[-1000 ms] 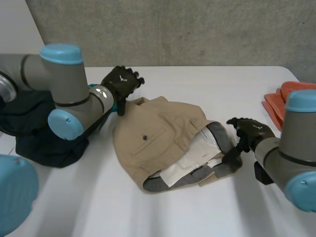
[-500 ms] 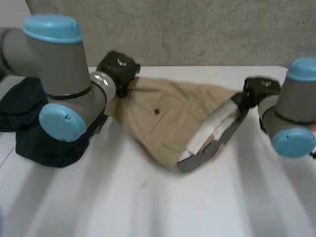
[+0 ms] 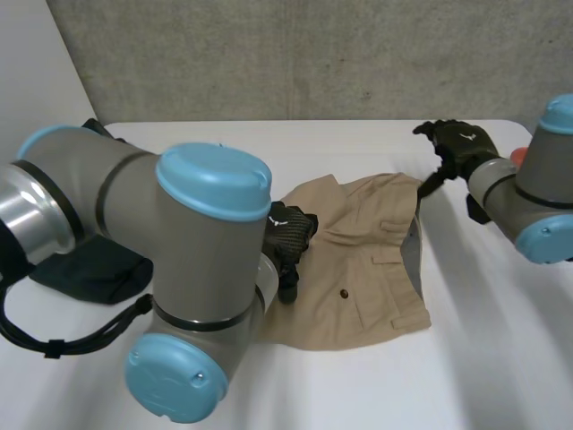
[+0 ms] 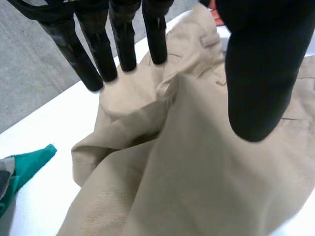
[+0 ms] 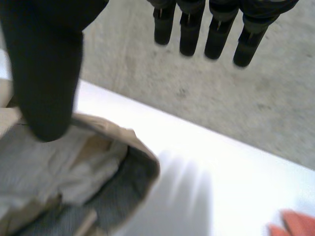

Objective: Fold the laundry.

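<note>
Head view: tan shorts (image 3: 358,269) on table (image 3: 492,358).

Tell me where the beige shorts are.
In the head view the beige shorts lie on the white table, with the left hand on their left edge and the right hand by their far right corner.

Right hand (image 5: 47,73), fingers (image 5: 216,34) straight, tan shorts (image 5: 64,167) under thumb

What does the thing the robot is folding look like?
Look at the middle of the white table, between the left hand and the right hand. The tan shorts lie spread out there. Their light brown cloth and small dark pocket button set them apart from the dark clothes heaped at the left and the orange thing far right.
</note>
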Action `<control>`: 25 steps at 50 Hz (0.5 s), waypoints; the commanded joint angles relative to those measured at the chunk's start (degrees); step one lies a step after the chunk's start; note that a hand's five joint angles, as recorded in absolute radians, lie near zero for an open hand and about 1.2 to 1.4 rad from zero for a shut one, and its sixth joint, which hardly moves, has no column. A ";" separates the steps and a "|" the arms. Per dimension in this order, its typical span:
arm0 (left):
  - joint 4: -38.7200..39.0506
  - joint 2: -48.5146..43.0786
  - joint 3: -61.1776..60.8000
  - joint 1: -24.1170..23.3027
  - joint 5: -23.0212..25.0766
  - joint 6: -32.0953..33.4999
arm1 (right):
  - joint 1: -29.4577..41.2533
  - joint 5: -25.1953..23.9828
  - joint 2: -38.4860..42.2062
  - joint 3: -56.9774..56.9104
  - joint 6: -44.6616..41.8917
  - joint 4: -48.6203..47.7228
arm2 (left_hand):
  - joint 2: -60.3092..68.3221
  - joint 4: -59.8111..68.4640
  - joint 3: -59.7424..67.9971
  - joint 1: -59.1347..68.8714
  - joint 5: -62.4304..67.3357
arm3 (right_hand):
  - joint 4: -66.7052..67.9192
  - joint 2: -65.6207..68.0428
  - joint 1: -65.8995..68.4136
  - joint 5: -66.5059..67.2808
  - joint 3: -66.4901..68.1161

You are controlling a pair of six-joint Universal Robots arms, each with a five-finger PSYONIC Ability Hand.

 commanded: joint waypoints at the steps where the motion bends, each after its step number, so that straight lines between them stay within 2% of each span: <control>1: -3.13 10.04 0.68 3.93 3.29 -0.19 | -1.34 5.47 -10.62 3.13 -5.79 10.57 | -11.87 -11.79 -11.90 -10.53 -11.67 | -6.97 -6.69 -6.37 -6.30 -6.98; 4: -3.04 12.87 0.95 7.10 4.87 1.21 | -0.91 8.55 -15.80 4.44 -8.07 16.89 | -12.22 -12.15 -12.25 -10.89 -12.02 | -6.97 -6.69 -6.37 -6.30 -6.98; 5: -3.21 13.75 1.12 9.89 6.62 2.96 | -0.55 9.08 -16.96 4.88 -8.34 18.40 | -12.22 -12.15 -12.25 -10.89 -12.02 | -6.97 -6.69 -6.37 -6.30 -6.98; 7: -3.13 13.67 1.30 12.20 8.56 4.81 | 0.41 9.96 -18.99 5.94 -9.05 21.22 | -12.77 -12.70 -12.80 -11.44 -12.57 | -6.97 -6.69 -6.37 -6.30 -6.98; 8: -2.87 12.97 1.73 14.64 10.83 7.00 | 1.90 10.40 -20.56 7.33 -9.49 23.49 | -12.73 -12.66 -12.76 -11.40 -12.53 | -6.97 -6.69 -6.37 -6.30 -6.98; 14: -3.04 5.60 4.90 21.51 19.28 16.06 | 8.14 10.67 -22.25 13.93 -11.51 26.42 | -11.89 -11.81 -11.92 -10.56 -11.69 | -6.97 -6.69 -6.37 -6.30 -6.98; 19: -6.46 -3.54 9.02 24.07 24.47 22.30 | 12.97 10.41 -18.48 18.59 -12.48 16.43 | -12.05 -11.98 -12.08 -10.72 -11.85 | -4.98 -4.70 -4.37 -4.31 -4.99; 25: -6.12 -11.10 12.54 23.63 29.13 25.91 | 16.23 10.93 -11.10 19.83 -14.67 2.37 | -12.06 -11.98 -12.09 -10.72 -11.86 | -1.09 -0.80 -0.48 -0.41 -1.10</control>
